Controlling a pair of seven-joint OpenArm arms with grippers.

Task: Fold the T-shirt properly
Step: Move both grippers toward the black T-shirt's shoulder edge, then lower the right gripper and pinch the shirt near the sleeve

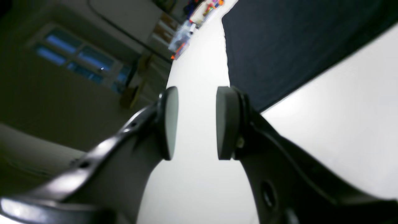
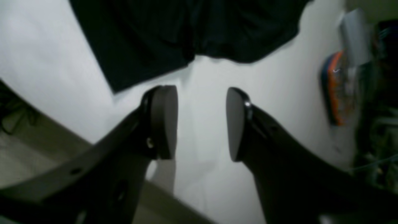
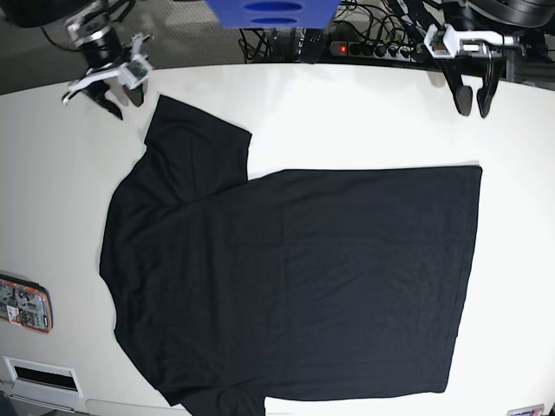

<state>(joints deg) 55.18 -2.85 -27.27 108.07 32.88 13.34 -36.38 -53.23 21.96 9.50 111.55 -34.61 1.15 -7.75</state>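
The black T-shirt (image 3: 295, 277) lies spread flat on the white table (image 3: 364, 121), one sleeve reaching toward the far left corner. My left gripper (image 3: 473, 110) hovers off the shirt's far right corner, open, with bare table between its pads (image 1: 168, 124); the T-shirt (image 1: 279, 46) edge lies just beyond them. My right gripper (image 3: 124, 101) stands open beside the sleeve tip at the far left. In the right wrist view, the right gripper (image 2: 202, 123) has nothing between its pads and the T-shirt (image 2: 186, 31) sleeve lies ahead of them.
A flat orange-edged packet (image 3: 24, 305) and a white box (image 3: 39, 374) sit at the table's near left edge. A blue object (image 3: 269, 13) and a power strip with cables (image 3: 364, 48) lie behind the far edge.
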